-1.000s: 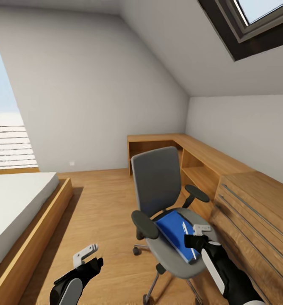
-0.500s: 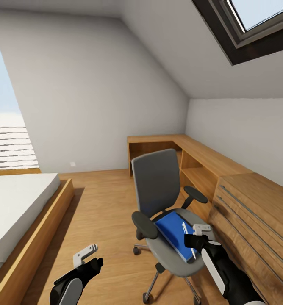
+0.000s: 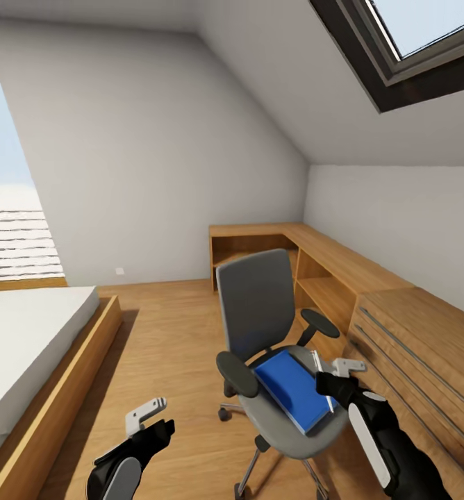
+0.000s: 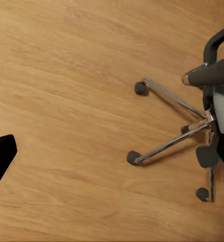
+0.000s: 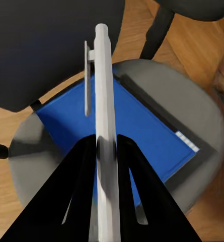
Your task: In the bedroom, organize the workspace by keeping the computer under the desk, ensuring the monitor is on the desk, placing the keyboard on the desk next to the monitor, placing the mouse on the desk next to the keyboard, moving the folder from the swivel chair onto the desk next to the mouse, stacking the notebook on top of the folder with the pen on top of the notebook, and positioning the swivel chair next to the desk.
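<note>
right claw (image 5: pixel 105 151): closed on the pen (image 5: pixel 104 101), both black fingers (image 5: pixel 81 171) pinching the shaft; in the head view it sits above the right side of the chair seat, pen (image 3: pixel 321 378) held lifted over the folder's right edge
pen: pale grey stick with a clip along one side, held clear of the folder in the wrist view, pointing along the fingers toward the backrest
folder (image 3: pixel 294 389): bright blue, lying flat on the swivel chair (image 3: pixel 267 326) seat, turned at an angle to the seat edges
notebook (image 5: pixel 162 116): dark thin slab lying under the folder, showing past its far and side edges in the right wrist view; a small pale label at one corner
swivel chair: grey seat and backrest, black armrests, chrome star base; stands on the wood floor (image 3: pixel 169 347) just beside the light wooden drawer unit (image 3: pixel 426 361), in front of the wooden corner bench (image 3: pixel 315 257)
left claw (image 3: pixel 146 415): low at the robot's left, over bare floor, holding nothing; cannot tell how far its fingers are spread
left wrist view: chair's chrome legs and castors (image 4: pixel 134 157) on the floor
bed (image 3: pixel 30 347): white sheet, wooden frame, at the left of the room
skylight (image 3: pixel 412 48): dark frame, in the sloped ceiling up right
</note>
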